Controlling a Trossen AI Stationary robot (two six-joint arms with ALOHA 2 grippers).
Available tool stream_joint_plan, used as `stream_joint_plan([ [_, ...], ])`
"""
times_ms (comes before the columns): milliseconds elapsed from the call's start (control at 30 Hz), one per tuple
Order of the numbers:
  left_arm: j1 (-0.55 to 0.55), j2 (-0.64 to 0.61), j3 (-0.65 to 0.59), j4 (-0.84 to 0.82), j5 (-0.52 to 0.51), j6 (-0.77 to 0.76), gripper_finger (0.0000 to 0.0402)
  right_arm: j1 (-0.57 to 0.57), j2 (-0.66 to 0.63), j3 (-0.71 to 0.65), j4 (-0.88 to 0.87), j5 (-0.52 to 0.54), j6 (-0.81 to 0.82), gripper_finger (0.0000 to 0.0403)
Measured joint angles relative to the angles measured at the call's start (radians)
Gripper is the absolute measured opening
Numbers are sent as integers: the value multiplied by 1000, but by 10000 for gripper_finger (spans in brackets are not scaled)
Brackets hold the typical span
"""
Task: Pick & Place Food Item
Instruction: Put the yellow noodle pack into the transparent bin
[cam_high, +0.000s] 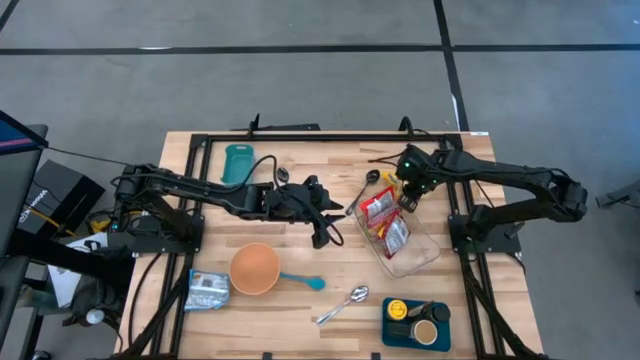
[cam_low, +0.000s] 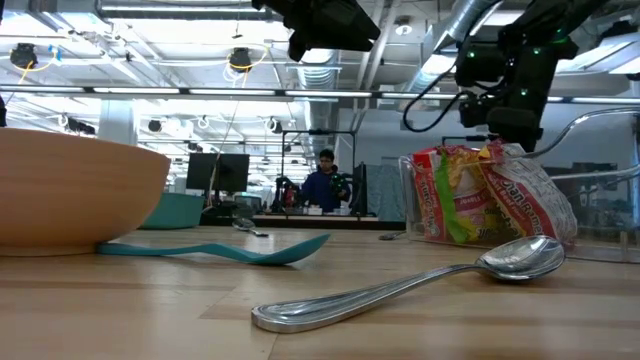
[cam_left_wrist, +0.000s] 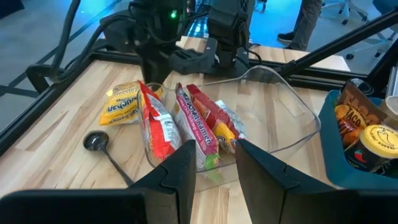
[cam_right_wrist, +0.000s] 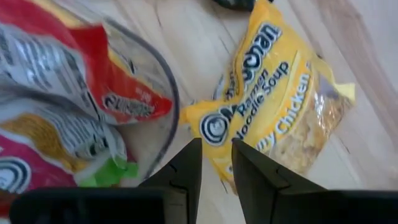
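Hovering over yellow ramen pack (cam_right_wrist: 273, 118) beside clear container (cam_high: 425, 255), right gripper (cam_right_wrist: 216, 163) nearly closed, empty. Left gripper (cam_left_wrist: 214, 163) mid-table, narrow gap, holding nothing.

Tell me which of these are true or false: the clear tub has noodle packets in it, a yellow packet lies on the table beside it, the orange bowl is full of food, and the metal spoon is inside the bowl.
1. The clear tub holds red noodle packets. True.
2. A yellow ramen packet lies on the table beside the tub. True.
3. The orange bowl is full of food. False: it looks empty.
4. The metal spoon is inside the bowl. False: it lies on the table, apart from it.
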Motion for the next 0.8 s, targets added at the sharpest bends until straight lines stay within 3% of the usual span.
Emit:
stream_joint_plan([
  [567, 0, 0, 0, 7, 0, 0, 108, 141, 0, 0, 67, -76, 22, 82],
  [800, 0, 0, 0, 7, 0, 0, 108, 128, 0, 0, 98, -77, 18, 82],
])
